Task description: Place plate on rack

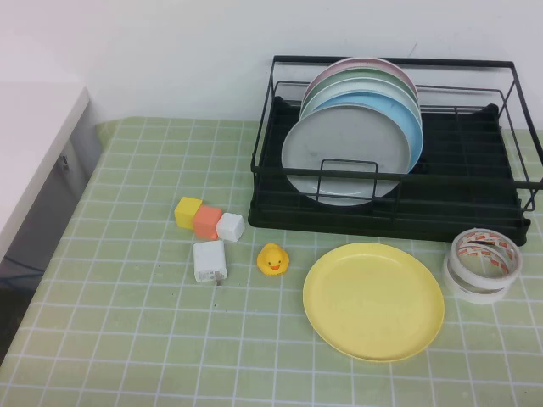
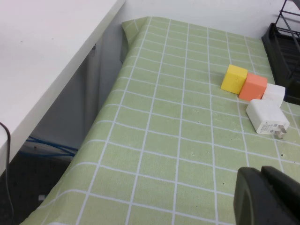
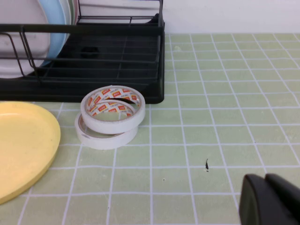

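Observation:
The yellow plate (image 1: 373,300) lies flat on the green checked cloth in front of the black wire rack (image 1: 475,212); its edge also shows in the right wrist view (image 3: 23,150). The rack (image 3: 112,65) holds several plates standing upright, a grey-white one (image 1: 339,157) in front and a light blue one (image 1: 411,127) behind it. Neither arm shows in the high view. My left gripper (image 2: 262,194) is shut and empty over the cloth's left side, far from the plate. My right gripper (image 3: 267,199) is shut and empty over the cloth to the right of the plate.
Two stacked tape rolls (image 1: 482,264) sit right of the plate, close to the rack's front corner. A yellow duck (image 1: 272,259), a white charger (image 1: 209,260) and yellow, orange and white cubes (image 1: 209,220) lie left of the plate. A white table (image 1: 34,144) borders the left.

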Controlling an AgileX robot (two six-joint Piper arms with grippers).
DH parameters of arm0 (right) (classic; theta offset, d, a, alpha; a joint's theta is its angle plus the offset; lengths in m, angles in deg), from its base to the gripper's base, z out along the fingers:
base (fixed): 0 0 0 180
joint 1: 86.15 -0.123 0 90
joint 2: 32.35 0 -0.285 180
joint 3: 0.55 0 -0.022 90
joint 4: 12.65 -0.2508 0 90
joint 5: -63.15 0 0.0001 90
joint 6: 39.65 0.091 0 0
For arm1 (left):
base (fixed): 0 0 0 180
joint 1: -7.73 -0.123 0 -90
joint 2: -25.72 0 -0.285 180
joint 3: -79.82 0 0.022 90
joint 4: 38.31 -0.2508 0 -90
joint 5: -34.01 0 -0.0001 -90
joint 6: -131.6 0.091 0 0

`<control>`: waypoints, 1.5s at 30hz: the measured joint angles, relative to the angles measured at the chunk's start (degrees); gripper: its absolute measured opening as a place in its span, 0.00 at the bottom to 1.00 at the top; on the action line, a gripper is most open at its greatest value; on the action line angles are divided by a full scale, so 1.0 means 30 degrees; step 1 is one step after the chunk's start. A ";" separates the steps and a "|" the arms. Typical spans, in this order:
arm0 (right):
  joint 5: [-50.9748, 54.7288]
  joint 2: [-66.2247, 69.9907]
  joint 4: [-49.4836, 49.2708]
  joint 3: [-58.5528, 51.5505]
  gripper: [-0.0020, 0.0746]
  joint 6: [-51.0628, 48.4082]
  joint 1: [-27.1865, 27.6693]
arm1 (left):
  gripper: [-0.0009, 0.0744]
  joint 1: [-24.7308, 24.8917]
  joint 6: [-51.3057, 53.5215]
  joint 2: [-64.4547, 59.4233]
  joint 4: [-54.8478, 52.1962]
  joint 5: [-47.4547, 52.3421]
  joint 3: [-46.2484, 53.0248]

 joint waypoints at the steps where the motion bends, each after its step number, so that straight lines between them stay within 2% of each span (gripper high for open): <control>1: 0.0000 0.0000 0.0000 0.0000 0.02 0.0000 0.0000 | 0.01 0.0000 0.0000 0.0000 0.0000 0.0000 0.0000; 13: 0.0000 0.0000 0.0000 0.0000 0.02 0.0000 0.0000 | 0.01 0.0000 0.0000 0.0000 0.0000 0.0000 0.0000; 17: 0.0000 0.0000 0.0000 0.0000 0.02 0.0000 0.0000 | 0.01 0.0000 0.0000 0.0000 0.1038 -0.0085 0.0000; 21: 0.0000 0.0000 -0.0039 0.0000 0.02 0.0000 0.0000 | 0.01 0.0000 -0.0811 0.0000 0.5359 -0.1038 0.0036; 23: 0.0000 0.0000 -0.0607 0.0000 0.02 0.0063 0.0000 | 0.01 0.0000 -0.1972 0.0000 0.9672 -0.2126 0.0036; 27: 0.0000 0.0000 -0.5584 0.0000 0.02 0.1386 0.0000 | 0.01 0.0000 -0.3319 0.0000 1.7960 -0.3977 0.0036; 29: 0.0000 0.0000 -0.8554 -0.0040 0.02 0.2027 0.0000 | 0.01 0.0000 -0.3439 0.0000 2.0312 -0.4717 0.0036; 35: -0.1048 0.0000 -1.3383 -0.0156 0.02 0.2587 0.0000 | 0.01 0.0000 -0.3439 0.0000 2.2702 -0.6789 0.0036; 45: -0.0623 0.0000 -1.4534 -0.0156 0.02 0.2375 0.0000 | 0.01 0.0017 -0.3439 0.0042 2.3890 -0.8385 0.0036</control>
